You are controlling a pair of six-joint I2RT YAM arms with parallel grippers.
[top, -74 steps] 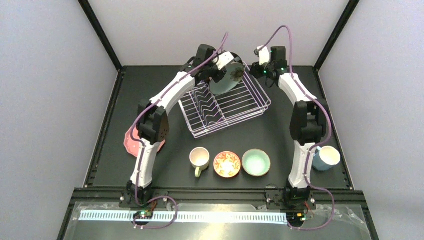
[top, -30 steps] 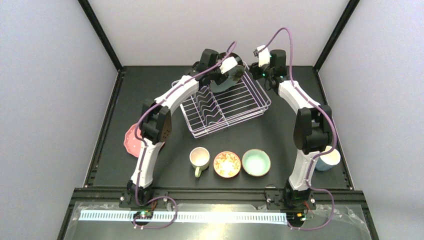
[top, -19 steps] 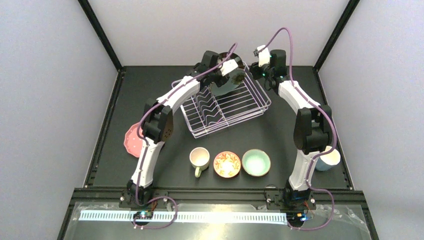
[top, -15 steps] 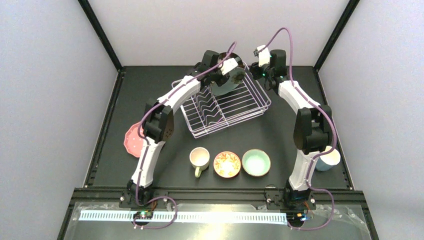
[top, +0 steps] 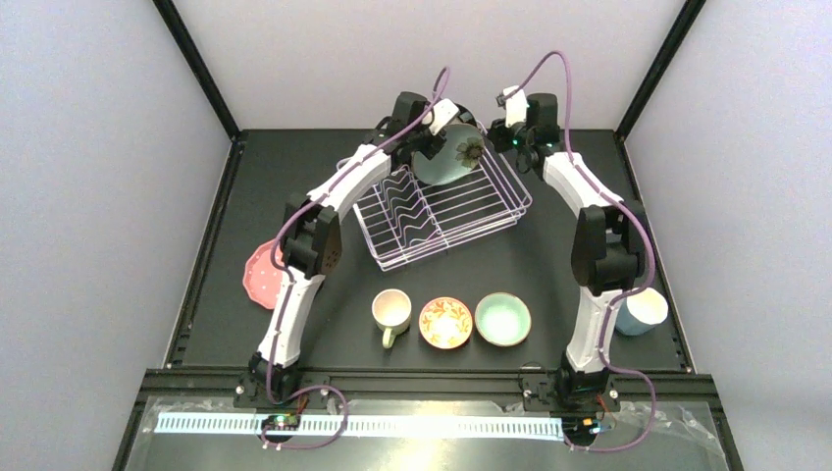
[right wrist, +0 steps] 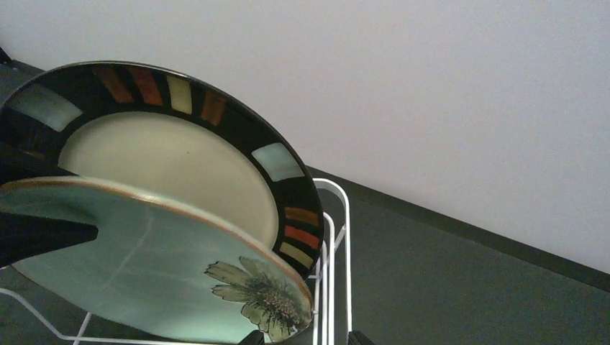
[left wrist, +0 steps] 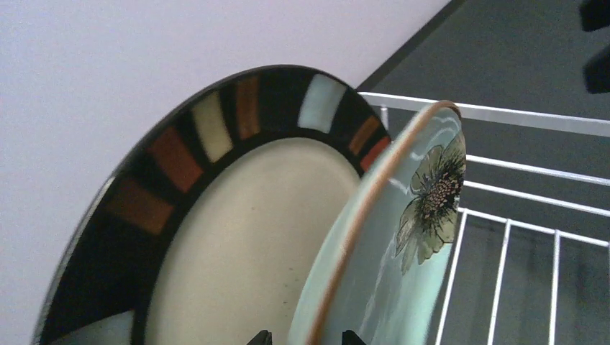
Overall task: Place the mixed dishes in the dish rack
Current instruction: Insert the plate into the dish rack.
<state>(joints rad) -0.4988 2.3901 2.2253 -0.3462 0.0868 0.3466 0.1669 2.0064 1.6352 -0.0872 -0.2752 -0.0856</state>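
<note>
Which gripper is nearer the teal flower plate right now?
Left. The left gripper straddles the teal flower plate at its rim, a finger on each side. The right gripper hangs just off the plate's flowered edge, apparently not touching.

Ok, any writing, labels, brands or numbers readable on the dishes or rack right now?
None readable in any view.
The teal flower plate: painted flower only.
The cream plate with dark striped rim: coloured blocks only.
The cream mug, red-orange bowl, mint bowl, blue mug, dish rack: no marks visible, though too small to rule out fine print.
</note>
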